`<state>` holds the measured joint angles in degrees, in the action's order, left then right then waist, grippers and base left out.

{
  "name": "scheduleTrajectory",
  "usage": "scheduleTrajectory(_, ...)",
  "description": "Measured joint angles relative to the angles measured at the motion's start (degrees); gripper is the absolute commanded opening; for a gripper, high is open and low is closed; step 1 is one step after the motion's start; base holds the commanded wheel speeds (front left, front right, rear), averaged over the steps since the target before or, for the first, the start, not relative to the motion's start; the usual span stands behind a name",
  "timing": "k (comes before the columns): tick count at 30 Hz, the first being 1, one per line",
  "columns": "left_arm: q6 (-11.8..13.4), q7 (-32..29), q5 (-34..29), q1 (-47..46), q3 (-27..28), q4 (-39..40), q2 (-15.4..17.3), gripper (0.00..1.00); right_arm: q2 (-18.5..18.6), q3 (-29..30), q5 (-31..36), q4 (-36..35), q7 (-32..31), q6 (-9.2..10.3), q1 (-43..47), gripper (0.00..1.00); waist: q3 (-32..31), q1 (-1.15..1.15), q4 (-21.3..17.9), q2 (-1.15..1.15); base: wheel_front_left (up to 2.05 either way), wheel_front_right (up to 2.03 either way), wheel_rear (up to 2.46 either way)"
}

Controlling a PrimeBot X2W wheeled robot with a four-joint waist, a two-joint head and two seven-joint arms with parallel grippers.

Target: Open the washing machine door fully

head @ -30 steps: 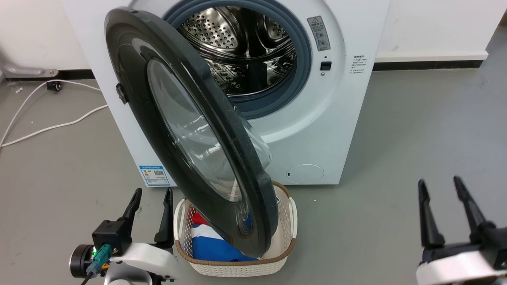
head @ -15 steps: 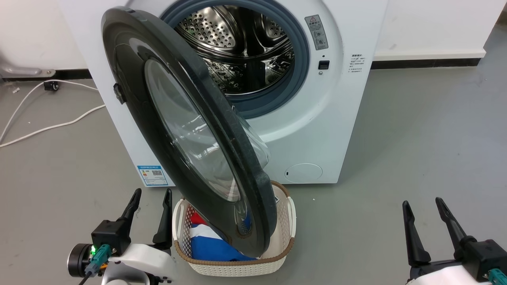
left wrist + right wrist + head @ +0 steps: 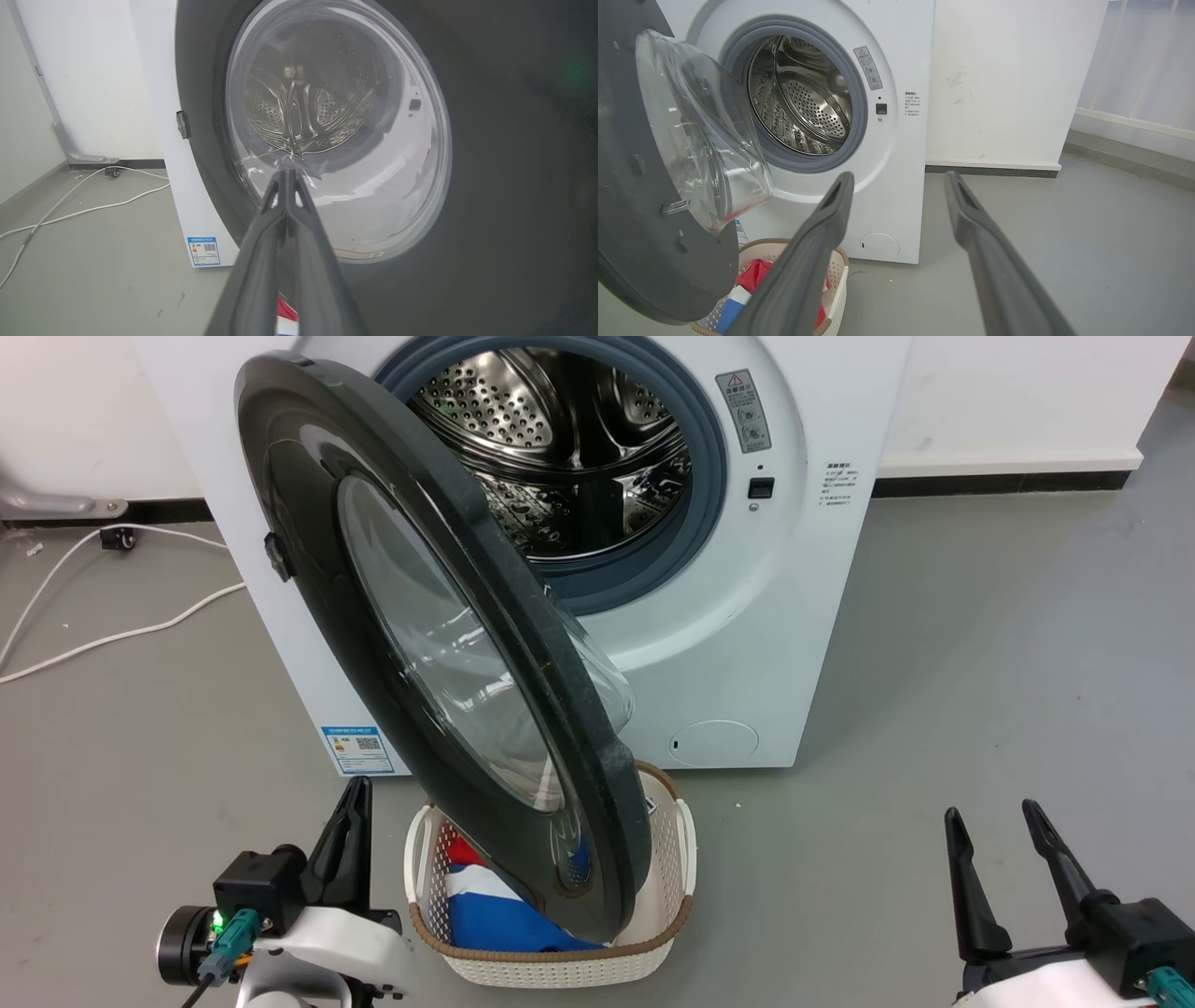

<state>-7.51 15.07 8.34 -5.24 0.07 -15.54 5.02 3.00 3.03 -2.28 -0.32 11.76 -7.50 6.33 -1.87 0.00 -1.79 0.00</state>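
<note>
Here's the washing machine door [image 3: 439, 644], standing about halfway out from the white washer [image 3: 803, 616], hinged on its left edge, with the steel drum [image 3: 560, 448] laid bare behind it. So it's unlatched, yes, but not fully open; my read is that the last stretch of swing is left. The left gripper [image 3: 357, 793] hovers low, just beside the door's outer face, its 2 fingers pressed together on nothing. The right gripper [image 3: 991, 814] hangs well apart, fingers spread, empty. Under the door's bottom edge a laundry basket [image 3: 551, 975] of coloured cloth [image 3: 504, 910] sits on the grey floor [image 3: 980, 663]. A white cable [image 3: 121, 635] trails by the pale wall [image 3: 1008, 392].
</note>
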Motion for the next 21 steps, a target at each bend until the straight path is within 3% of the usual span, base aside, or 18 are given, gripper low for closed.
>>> scheduleTrajectory(11, 0.0, 0.0, 0.4, -4.8, 1.2, 4.1, 0.1, 0.00, 0.0, -0.3, -0.2, 0.0, -0.4, 0.00, 0.0, 1.00, -0.2, 0.00, 0.1, 0.00, 0.00, 0.00, 0.00)
scheduleTrajectory(21, 0.2, -2.2, 0.3, -15.5, -0.6, 19.0, 1.0, 0.00, 0.0, 0.2, -0.2, 0.3, -1.0, 0.00, 0.0, 1.00, -0.1, 0.00, 0.5, 0.00, 0.00, 0.00, 0.00)
